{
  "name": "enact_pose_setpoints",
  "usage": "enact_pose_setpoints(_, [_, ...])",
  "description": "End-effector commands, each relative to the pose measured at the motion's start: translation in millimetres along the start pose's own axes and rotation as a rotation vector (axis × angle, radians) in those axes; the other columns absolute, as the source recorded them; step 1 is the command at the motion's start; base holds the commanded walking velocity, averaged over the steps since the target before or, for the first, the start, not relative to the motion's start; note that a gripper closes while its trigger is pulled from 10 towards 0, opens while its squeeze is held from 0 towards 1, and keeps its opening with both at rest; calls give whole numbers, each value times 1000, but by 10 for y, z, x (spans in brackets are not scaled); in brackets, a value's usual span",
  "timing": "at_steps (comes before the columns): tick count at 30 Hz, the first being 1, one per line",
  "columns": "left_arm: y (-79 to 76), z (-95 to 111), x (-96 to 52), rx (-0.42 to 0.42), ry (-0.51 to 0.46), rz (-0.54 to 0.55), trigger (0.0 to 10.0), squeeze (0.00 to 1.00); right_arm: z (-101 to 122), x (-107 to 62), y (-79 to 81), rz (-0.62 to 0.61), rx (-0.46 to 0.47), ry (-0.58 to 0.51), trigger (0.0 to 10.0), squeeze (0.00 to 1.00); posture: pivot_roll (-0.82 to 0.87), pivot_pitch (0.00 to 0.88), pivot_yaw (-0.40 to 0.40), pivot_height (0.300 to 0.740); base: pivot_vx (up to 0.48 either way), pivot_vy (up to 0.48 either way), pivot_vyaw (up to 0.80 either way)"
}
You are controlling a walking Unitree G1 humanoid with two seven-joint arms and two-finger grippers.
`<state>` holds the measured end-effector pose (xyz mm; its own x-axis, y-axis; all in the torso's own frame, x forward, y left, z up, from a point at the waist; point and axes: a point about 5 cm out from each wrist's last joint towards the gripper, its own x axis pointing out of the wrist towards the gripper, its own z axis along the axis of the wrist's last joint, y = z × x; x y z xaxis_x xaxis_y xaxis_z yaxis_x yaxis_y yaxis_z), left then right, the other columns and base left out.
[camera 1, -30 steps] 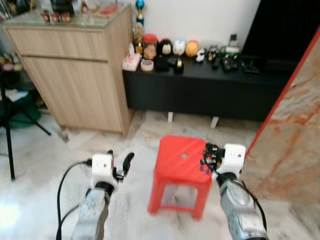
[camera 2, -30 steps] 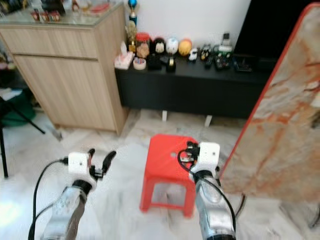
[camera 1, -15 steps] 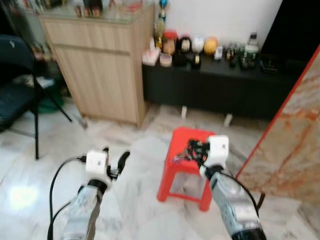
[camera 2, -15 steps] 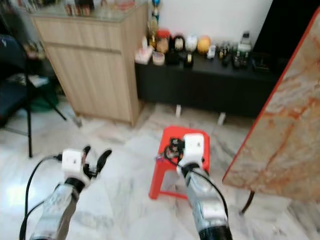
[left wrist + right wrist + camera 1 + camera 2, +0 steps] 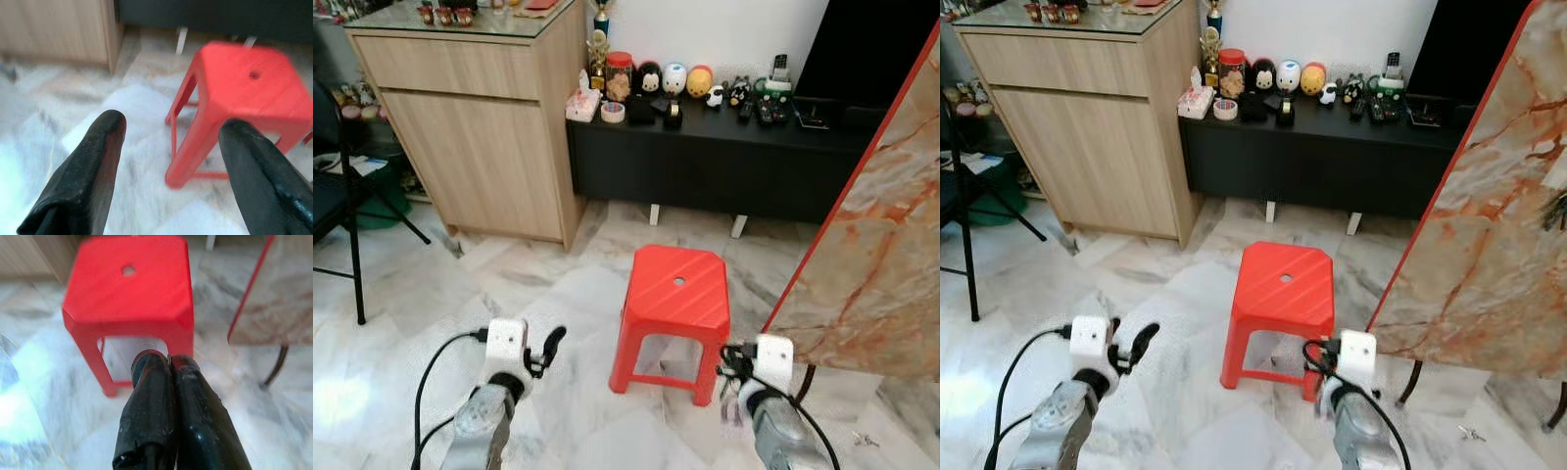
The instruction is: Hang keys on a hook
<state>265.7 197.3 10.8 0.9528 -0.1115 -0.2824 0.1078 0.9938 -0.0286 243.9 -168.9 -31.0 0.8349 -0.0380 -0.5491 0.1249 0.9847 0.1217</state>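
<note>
**Right tool closed at the stool, left tool open**

Far left I see one black chair (image 5: 333, 196). Next to it stands one wooden cabinet (image 5: 480, 147) with a glass top. The few small things on that top are too small for me to name.

My left tool (image 5: 171, 122) hangs low over the marble floor (image 5: 558, 294), left of the stool. Its two fingers (image 5: 98, 156) are spread wide with nothing between them.

Behind runs a low black worktop (image 5: 705, 166). Along it from the left I count:
- one tissue box (image 5: 580, 103)
- one jar (image 5: 619, 74) with a red lid, its contents and label beyond what I can read
- three round toy heads (image 5: 674, 78), one black, one white and one orange
- some remotes (image 5: 769, 103), on which I can make out no writing

One red stool (image 5: 675, 304) stands mid-floor, with a single hole in its seat.

My right tool (image 5: 168, 360) sits low beside the stool's right front leg. Its fingers are pressed together, and a thin sliver of metal is pinched at their tips. A blurred bunch hangs just under it, which I take for the keys (image 5: 732, 411).

On the right leans one marble slab (image 5: 881, 255) with a red edge. A small metal thing (image 5: 865, 441) lies on the floor near its foot. I cannot tell what it is.
</note>
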Motion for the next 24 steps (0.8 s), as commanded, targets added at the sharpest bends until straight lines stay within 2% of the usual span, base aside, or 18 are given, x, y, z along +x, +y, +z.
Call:
enact_pose_setpoints(1, [58, -103, -23, -5, 58, 18, 10000, 0, -146, -41, -86, -37, 13, 37, 10000, 0, 12, 39, -52, 740, 0, 0, 0])
enact_pose_setpoints(3, [56, -332, -77, -50, 175, 15, 10000, 0, -388, -108, -181, -79, 17, 110, 10000, 0, 13, 42, -49, 740, 0, 0, 0])
enact_pose_setpoints(5, [68, -442, -117, -66, 232, 41, 10000, 0, -499, -147, -210, -96, 31, 153, 10000, 0, 22, 48, -43, 740, 0, 0, 0])
enact_pose_setpoints(6, [74, -552, -170, -47, 294, 57, 10000, 0, -602, -189, -228, -112, 60, 188, 10000, 0, 13, 48, -41, 740, 0, 0, 0])
enact_pose_setpoints(8, [74, -588, -190, -43, 313, 60, 10000, 0, -643, -207, -234, -120, 68, 204, 10000, 0, 11, 50, -40, 740, 0, 0, 0])
enact_pose_setpoints(12, [23, -797, -308, -4, 429, 45, 10000, 0, -892, -337, -278, -156, 76, 302, 10000, 0, 15, 56, -35, 740, 0, 0, 0])
enact_pose_setpoints(18, [61, -892, -387, -17, 480, 74, 10000, 0, -991, -400, -319, -177, 74, 337, 10000, 0, 16, 57, -29, 740, 0, 0, 0])
enact_pose_setpoints(24, [195, -945, -486, 11, 519, 75, 10000, 0, -1042, -439, -346, -190, 80, 349, 10000, 0, 10, 54, -26, 740, 0, 0, 0])
